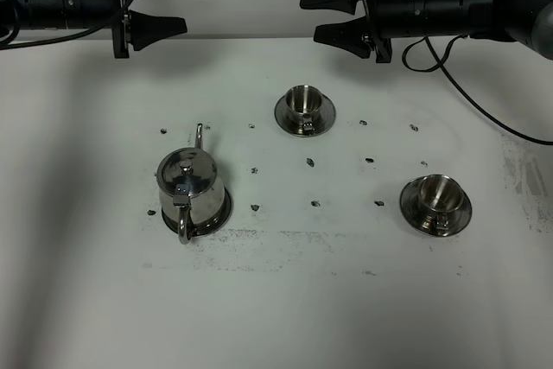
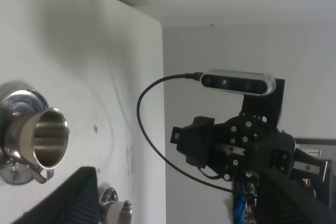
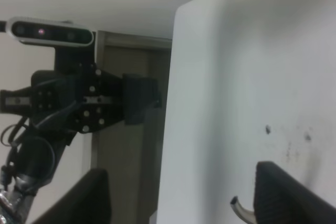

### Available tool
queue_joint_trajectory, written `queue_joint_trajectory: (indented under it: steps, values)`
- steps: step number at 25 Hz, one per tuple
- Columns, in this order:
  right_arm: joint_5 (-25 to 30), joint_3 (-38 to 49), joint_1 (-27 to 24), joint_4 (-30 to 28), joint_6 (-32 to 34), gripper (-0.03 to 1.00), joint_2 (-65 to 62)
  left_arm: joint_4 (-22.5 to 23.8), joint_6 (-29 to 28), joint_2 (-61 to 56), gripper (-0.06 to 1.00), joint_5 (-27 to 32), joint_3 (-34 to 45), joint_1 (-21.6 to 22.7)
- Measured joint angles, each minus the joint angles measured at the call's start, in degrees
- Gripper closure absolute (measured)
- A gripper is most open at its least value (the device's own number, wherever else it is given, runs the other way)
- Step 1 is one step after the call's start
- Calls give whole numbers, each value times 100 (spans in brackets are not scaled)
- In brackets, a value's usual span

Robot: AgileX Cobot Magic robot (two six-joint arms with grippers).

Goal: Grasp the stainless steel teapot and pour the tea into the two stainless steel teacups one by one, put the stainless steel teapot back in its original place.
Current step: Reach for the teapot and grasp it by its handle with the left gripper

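The stainless steel teapot point(image 1: 190, 186) stands at the left of the table on its round tray point(image 1: 224, 213), handle toward the front and spout toward the back. One teacup point(image 1: 304, 106) on a saucer sits at the back centre, the other teacup point(image 1: 436, 201) at the right front. My left gripper point(image 1: 186, 3) hangs open above the table's back left, well away from the teapot. Across from it, my right gripper point(image 1: 309, 15) is open above the back centre. The left wrist view shows both teacups, one larger point(image 2: 38, 136) and one lower down point(image 2: 118, 211). A thin curved steel tip point(image 3: 239, 206) shows in the right wrist view.
Small dark marks point(image 1: 310, 162) dot the white table between the cups and the pot. A black cable point(image 1: 467, 92) trails from the right arm over the table's back right. Each wrist view shows the other arm with its camera point(image 2: 239, 82).
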Motion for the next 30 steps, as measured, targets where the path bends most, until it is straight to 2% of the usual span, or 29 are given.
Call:
queue_joint_trajectory:
  steps: [6,10,17,23,30]
  values:
    - [213,0,-105,-307,-119,38,-53,34,6,0,33,0,0,0]
    - [371,0,-255,-773,-147,38,-336,115,6,-77,33,5,0,0]
    - [550,0,-621,-2161,76,40,-1270,821,-34,-735,33,5,0,0]
    - [600,0,-672,-3382,444,41,-2085,1523,-261,-1319,33,5,0,0]
    - [628,0,-676,-5132,1224,41,-3144,2398,-508,-1856,33,5,0,0]
